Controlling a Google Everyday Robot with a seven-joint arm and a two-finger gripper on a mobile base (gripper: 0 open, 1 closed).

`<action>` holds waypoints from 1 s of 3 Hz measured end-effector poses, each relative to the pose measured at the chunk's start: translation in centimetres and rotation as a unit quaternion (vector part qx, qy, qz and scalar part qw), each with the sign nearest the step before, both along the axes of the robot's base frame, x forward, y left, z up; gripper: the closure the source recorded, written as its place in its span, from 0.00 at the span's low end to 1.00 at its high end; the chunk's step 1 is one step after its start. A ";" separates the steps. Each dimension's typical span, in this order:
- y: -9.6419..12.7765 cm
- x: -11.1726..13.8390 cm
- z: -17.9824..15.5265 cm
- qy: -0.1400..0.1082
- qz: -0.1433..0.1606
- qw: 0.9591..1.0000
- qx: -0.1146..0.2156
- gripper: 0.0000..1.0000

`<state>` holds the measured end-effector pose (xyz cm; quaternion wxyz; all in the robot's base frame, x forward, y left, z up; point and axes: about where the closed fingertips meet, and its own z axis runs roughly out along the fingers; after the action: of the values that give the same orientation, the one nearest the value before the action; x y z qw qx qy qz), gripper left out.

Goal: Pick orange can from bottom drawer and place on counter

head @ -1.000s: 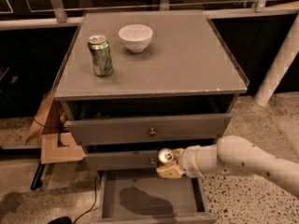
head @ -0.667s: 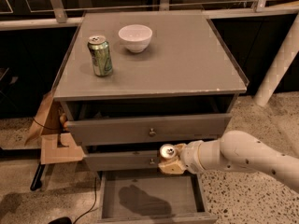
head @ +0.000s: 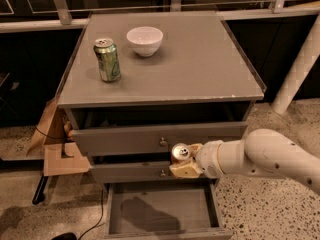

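Currently holding: gripper (head: 181,161) pinches the orange can (head: 180,152), jaws pressed on its sides, silver top showing.
Position: can hangs in front of the middle drawer (head: 135,172), above the open bottom drawer (head: 160,208), out of the box.
Why roughly upright: probably so it can stand on the counter (head: 195,64).
Landing: judged best right of the green can (head: 107,60) and white bowl (head: 144,40).
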<state>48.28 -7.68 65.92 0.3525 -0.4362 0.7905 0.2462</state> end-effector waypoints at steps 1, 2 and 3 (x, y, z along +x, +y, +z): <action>0.0 -0.4 7.1 -0.017 -0.017 0.999 0.028 1.00; 1.1 -0.7 18.3 -0.057 -0.021 0.997 0.042 1.00; 1.1 -0.7 18.3 -0.057 -0.021 0.997 0.042 1.00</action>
<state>47.57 -6.60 84.19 0.4201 -0.4174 0.7671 0.2468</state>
